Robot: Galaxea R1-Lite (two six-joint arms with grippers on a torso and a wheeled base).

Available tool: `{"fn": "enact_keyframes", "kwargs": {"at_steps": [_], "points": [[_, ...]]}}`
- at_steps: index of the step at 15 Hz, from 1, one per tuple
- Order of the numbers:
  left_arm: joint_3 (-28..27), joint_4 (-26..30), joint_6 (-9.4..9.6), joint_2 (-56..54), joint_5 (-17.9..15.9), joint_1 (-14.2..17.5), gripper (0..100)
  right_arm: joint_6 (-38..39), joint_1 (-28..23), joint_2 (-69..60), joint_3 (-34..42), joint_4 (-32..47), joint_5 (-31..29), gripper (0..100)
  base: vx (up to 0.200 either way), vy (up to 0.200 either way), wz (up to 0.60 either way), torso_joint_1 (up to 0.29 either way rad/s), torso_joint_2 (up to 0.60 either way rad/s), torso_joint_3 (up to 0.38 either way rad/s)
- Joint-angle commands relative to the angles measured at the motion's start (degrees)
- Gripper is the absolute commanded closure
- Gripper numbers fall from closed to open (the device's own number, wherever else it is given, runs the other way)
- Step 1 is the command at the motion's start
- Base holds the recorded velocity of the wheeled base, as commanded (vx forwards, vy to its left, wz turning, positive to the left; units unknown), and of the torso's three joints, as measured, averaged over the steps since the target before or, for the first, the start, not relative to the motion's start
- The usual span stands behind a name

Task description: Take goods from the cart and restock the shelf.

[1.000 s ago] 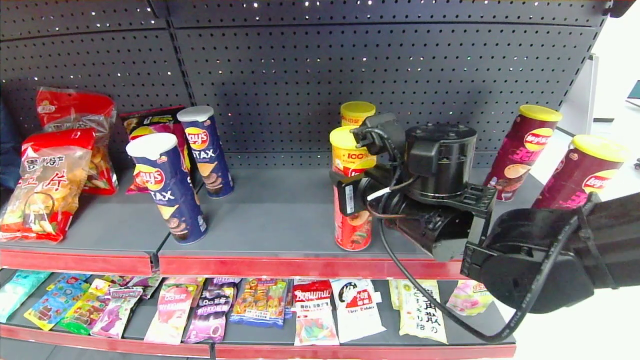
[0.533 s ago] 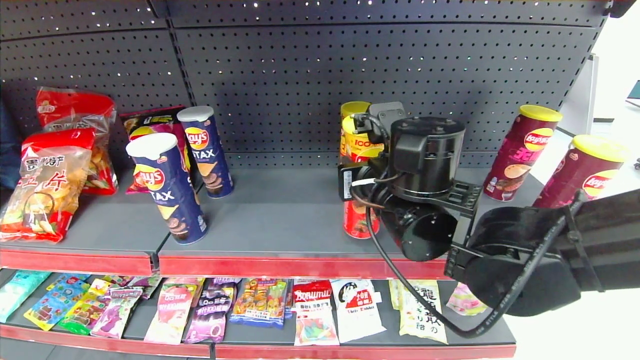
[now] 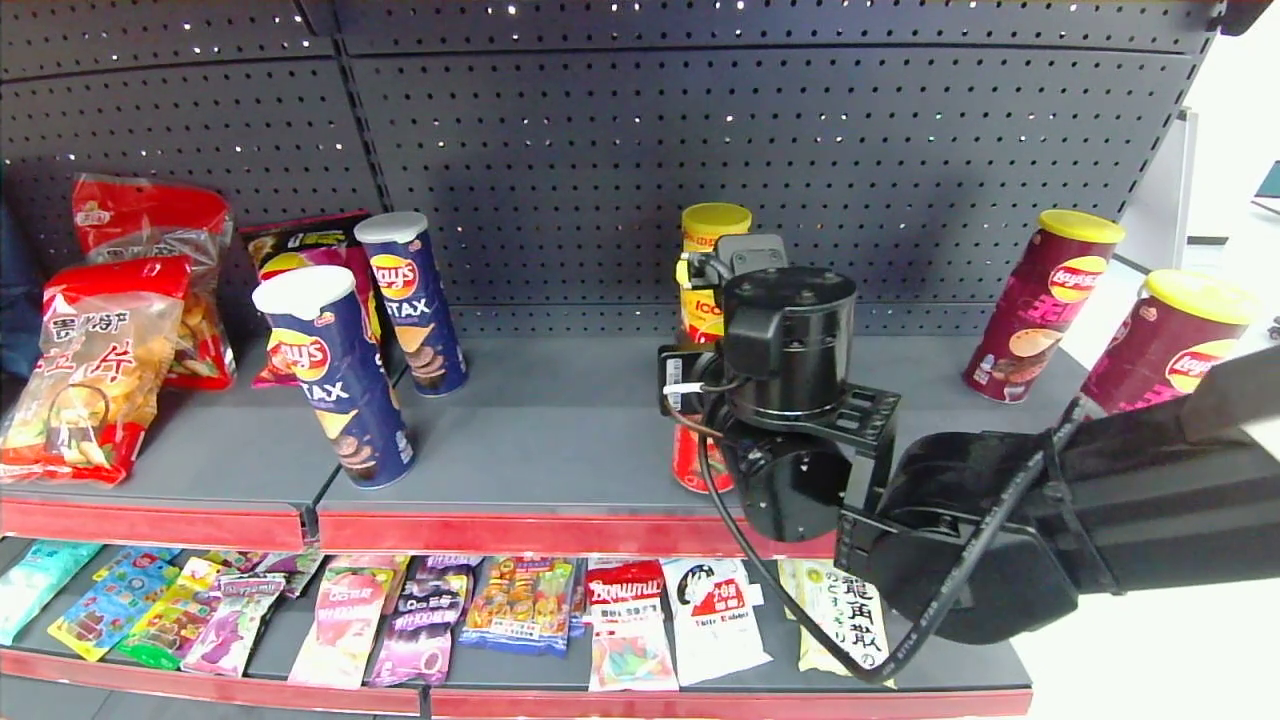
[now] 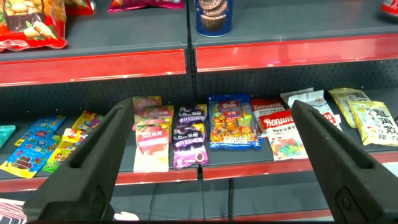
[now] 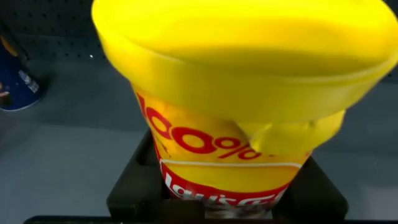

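Note:
A red chip can with a yellow lid (image 3: 702,305) stands upright on the middle of the grey shelf (image 3: 560,420), near its front edge. My right gripper (image 3: 700,395) is shut on it from the front, and the wrist hides most of the can's body. In the right wrist view the can (image 5: 236,124) sits close up between the black fingers (image 5: 134,186). A second yellow-lidded can (image 3: 715,222) stands right behind it by the pegboard. My left gripper (image 4: 211,162) hangs open and holds nothing, low in front of the lower shelves.
Two blue cans (image 3: 335,375) and red snack bags (image 3: 95,370) stand on the left of the shelf. Two maroon cans (image 3: 1045,300) stand at the right end. Flat candy bags (image 3: 520,605) line the lower shelf. There is bare shelf between the blue cans and the held can.
My right arm has turned a little at the shelf front with the can in its grip. The can first went back toward the pegboard, then slightly left.

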Motion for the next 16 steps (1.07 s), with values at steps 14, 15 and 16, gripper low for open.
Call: {"fn": "enact_keyframes", "kwargs": {"at_steps": [14, 15, 16], "points": [[0.0, -0.01, 0.0, 0.09, 0.04, 0.0, 0, 0.19, 1.39, 1.92, -0.35, -0.02, -1.52, 100, 0.0, 0.0, 0.0, 0.0, 0.0, 0.0], [0.0, -0.01, 0.09, 0.09, 0.04, 0.0, 0, 0.19, 1.39, 1.92, -0.35, 0.06, -1.61, 100, 0.0, 0.0, 0.0, 0.0, 0.0, 0.0], [0.0, -0.01, 0.0, 0.09, 0.04, 0.0, 0, 0.19, 1.39, 1.92, -0.35, 0.06, -1.61, 100, 0.0, 0.0, 0.0, 0.0, 0.0, 0.0]]}}
